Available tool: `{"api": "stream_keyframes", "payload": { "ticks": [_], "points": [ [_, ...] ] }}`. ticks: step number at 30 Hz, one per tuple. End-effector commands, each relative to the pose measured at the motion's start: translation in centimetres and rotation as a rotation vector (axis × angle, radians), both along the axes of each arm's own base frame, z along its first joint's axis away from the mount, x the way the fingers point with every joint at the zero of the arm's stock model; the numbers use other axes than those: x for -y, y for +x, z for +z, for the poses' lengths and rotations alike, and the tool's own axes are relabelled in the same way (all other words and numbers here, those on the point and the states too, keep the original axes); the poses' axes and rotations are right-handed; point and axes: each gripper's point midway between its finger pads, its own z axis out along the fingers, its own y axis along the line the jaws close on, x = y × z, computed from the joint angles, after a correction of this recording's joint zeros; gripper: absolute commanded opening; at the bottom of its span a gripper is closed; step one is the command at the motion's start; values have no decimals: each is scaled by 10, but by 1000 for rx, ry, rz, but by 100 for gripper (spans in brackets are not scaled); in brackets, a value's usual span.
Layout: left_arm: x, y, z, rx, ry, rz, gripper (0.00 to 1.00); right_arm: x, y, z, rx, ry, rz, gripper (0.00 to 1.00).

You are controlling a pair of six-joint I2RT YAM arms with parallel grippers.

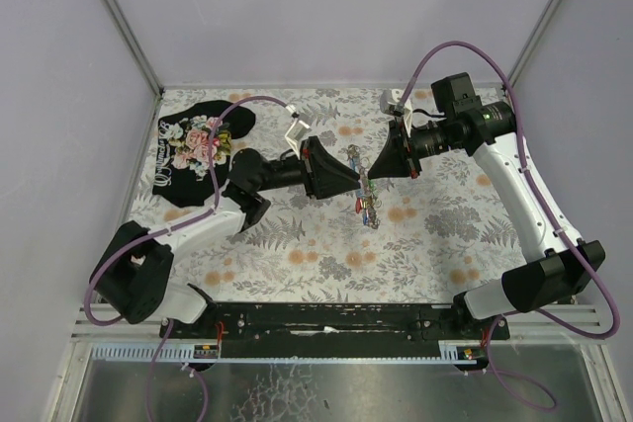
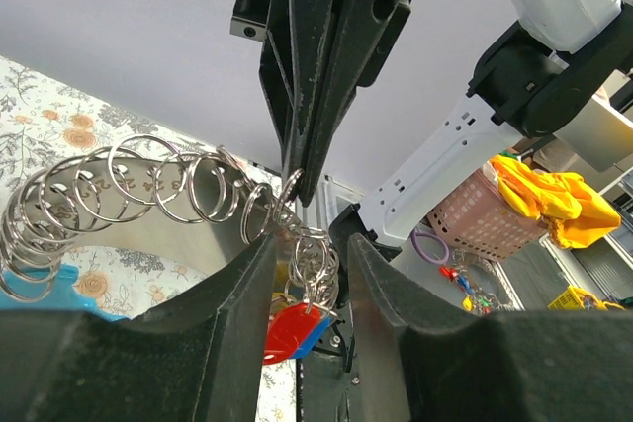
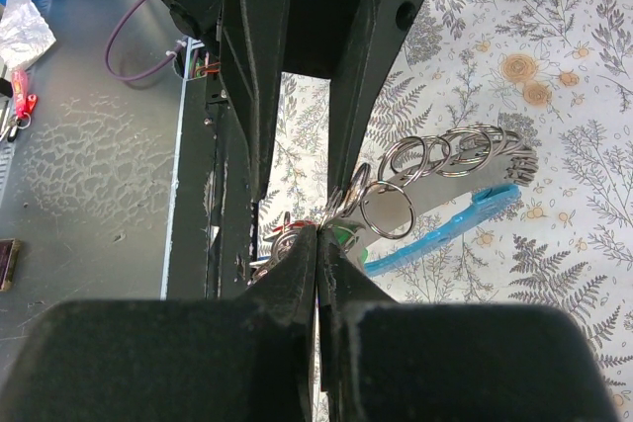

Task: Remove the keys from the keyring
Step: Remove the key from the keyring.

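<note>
Find thin silvery metal keyring [image 3: 396, 160] w/ curved light-blue fob [image 3: 445, 229] to right of black floral cloth [image 1: 198, 145], well apart. Note R gripper [image 3: 318, 234] on side away from cloth, clamped tight on 1 ring. Note L gripper [image 2: 309, 244] on cloth side, fingers spread astride ring cluster; can't tell if squeezing. Spot small metal keys w/ red/green plastic heads [image 2: 292, 331] dangling btwn the 2, nearer L; prob. tug toward cloth.

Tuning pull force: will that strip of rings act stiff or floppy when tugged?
Likely stiff: the rings sit along a flat metal strip that stands out straight near the shut right gripper. Probably slippery, being thin polished metal. The keys dangle beneath the rings, so they'll likely swing.
</note>
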Motion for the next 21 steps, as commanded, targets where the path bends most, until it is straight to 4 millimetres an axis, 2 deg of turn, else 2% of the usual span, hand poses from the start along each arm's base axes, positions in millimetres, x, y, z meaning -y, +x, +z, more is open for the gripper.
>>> {"api": "stream_keyframes", "payload": {
  "ticks": [1,8,9,13,21],
  "points": [
    [3,-1,17,63,-40,-15,35,-5,-5,17,41,48,37,0],
    [6,4,17,56,-36,-8,36,-6,-7,17,42,50,43,0],
    [6,5,18,57,-37,-6,36,-6,-8,11,24,44,44,0],
    [7,5,22,63,-46,-15,36,-7,-9,8,15,39,49,0],
    [9,0,24,70,-43,-48,31,-7,-5,5,15,16,36,0]
  ]
}}
